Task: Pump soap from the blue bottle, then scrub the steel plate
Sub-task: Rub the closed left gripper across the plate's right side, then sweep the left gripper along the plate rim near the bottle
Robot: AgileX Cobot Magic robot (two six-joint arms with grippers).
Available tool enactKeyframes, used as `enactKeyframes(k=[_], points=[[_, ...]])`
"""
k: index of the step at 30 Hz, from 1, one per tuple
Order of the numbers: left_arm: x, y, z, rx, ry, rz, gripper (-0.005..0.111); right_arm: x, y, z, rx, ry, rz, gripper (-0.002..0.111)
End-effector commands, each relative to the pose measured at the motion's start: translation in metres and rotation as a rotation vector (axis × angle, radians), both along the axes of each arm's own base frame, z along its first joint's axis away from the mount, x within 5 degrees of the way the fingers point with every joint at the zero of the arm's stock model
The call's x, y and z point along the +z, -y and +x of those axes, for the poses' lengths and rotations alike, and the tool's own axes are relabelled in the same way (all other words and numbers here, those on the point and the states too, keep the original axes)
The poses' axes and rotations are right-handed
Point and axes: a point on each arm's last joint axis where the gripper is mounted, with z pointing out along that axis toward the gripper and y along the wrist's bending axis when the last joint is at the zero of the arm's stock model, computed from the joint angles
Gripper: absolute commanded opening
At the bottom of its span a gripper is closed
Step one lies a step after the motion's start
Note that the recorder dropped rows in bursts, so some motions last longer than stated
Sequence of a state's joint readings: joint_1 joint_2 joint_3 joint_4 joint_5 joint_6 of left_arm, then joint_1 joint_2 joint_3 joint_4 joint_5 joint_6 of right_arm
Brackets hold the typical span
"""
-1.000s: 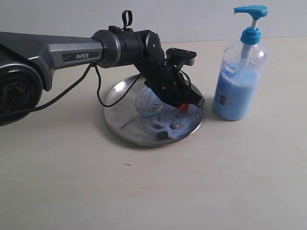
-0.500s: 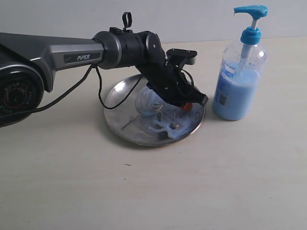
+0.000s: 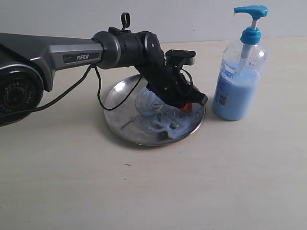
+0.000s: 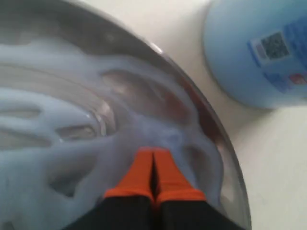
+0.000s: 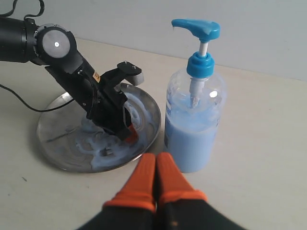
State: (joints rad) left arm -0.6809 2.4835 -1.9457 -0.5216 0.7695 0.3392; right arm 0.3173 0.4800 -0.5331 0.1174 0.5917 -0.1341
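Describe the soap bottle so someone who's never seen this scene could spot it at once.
On the pale tabletop, find the steel plate with the left pincer on it. The bottle stands upright right of that plate in the exterior view, not touching it. It is the only tall thing: clear plastic, pale blue filling, bright blue pump head.

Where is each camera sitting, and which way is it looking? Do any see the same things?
Exterior view: off the arms, looking down at the steel plate and blue bottle on the table; the left arm reaches in, left gripper over the plate.
Left wrist view: on the left wrist, close above the plate's soap; only the shut left gripper shows.
Right wrist view: on the right wrist, facing bottle and plate from farther back; the shut right gripper shows.
Shared: all three see plate and bottle.
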Motion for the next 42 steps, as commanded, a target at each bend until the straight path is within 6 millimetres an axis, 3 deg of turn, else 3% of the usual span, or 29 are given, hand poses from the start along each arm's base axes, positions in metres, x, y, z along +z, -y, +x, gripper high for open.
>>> enactKeyframes(k=[1, 9, 22, 29, 36, 42], points=[[-0.006, -0.007, -0.014, -0.072, -0.135, 0.075, 0.000, 0.001, 0.000, 0.000, -0.005, 0.012, 0.013, 0.000], [-0.005, -0.019, -0.027, -0.177, -0.255, 0.201, 0.000, 0.001, 0.000, 0.000, -0.005, 0.016, 0.014, 0.000], [0.006, -0.035, -0.018, -0.157, -0.146, 0.369, 0.000, 0.001, 0.000, 0.000, -0.006, 0.016, 0.012, 0.000], [0.006, -0.032, -0.017, -0.142, -0.138, 0.335, 0.000, 0.001, 0.000, 0.000, -0.005, 0.016, 0.014, 0.000], [0.006, -0.017, -0.018, -0.082, -0.181, 0.172, 0.000, 0.001, 0.000, 0.000, -0.005, 0.016, 0.014, 0.000], [0.003, -0.007, -0.009, 0.002, -0.116, 0.063, 0.000, 0.002, 0.000, 0.000, -0.005, 0.019, 0.023, 0.000]])
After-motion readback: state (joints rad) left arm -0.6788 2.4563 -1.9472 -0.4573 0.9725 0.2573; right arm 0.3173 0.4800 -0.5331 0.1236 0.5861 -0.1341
